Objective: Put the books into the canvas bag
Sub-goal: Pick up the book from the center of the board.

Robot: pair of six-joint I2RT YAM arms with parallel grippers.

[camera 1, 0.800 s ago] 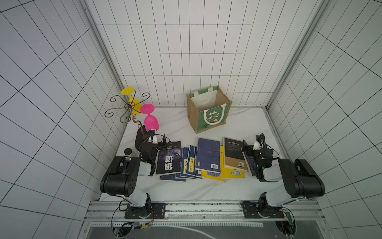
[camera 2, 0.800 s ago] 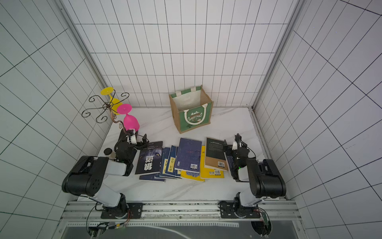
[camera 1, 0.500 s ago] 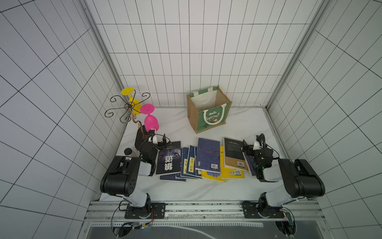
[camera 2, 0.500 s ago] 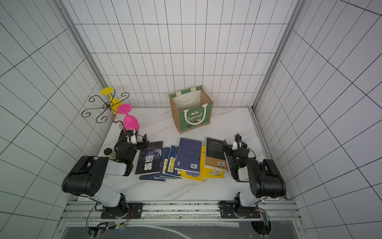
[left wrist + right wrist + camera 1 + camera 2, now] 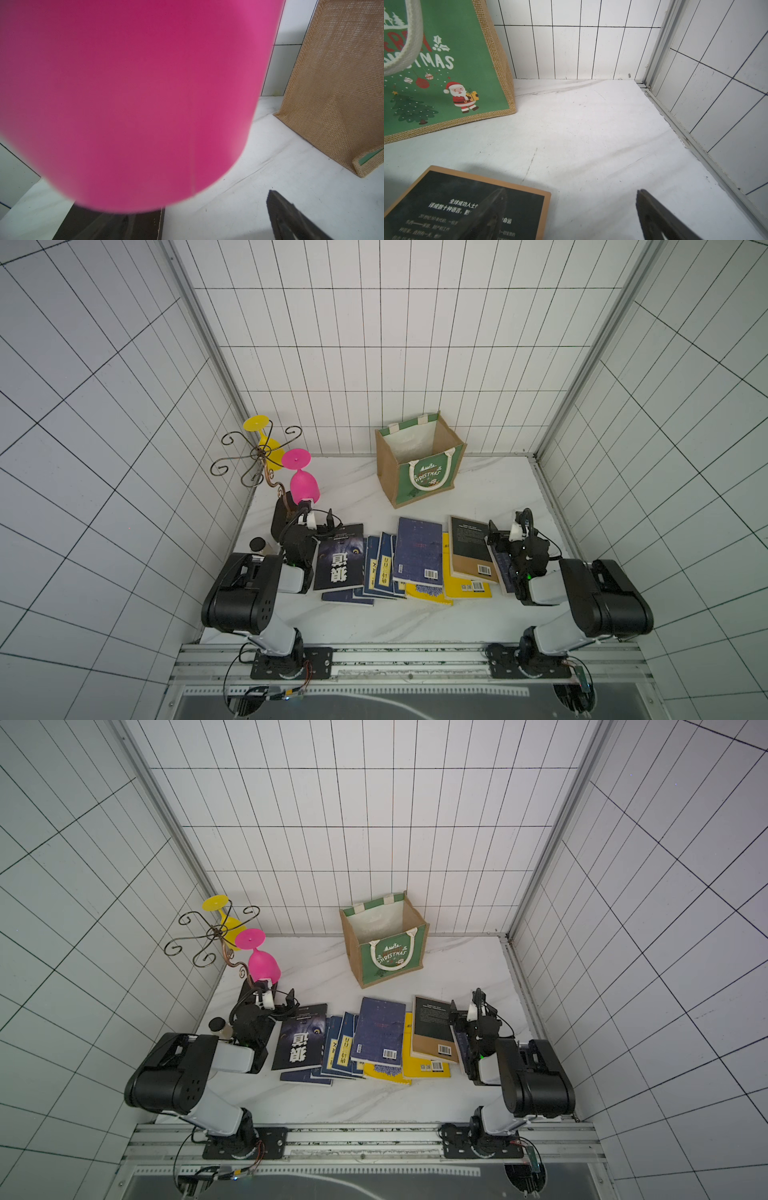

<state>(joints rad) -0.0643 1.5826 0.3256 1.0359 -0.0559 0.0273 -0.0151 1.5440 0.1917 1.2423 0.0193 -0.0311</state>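
Books [image 5: 417, 560] fanned flat, between left pincer [image 5: 309, 519] and right pincer [image 5: 508, 526], both spread

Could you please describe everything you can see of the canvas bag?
The canvas bag is a small boxy tote of coarse tan jute with a green front panel printed with Christmas lettering, Santa and a tree. A white handle droops over that panel. It stands upright and open toward the back of the table, white lining showing, nothing seen inside. Only the table touches it.
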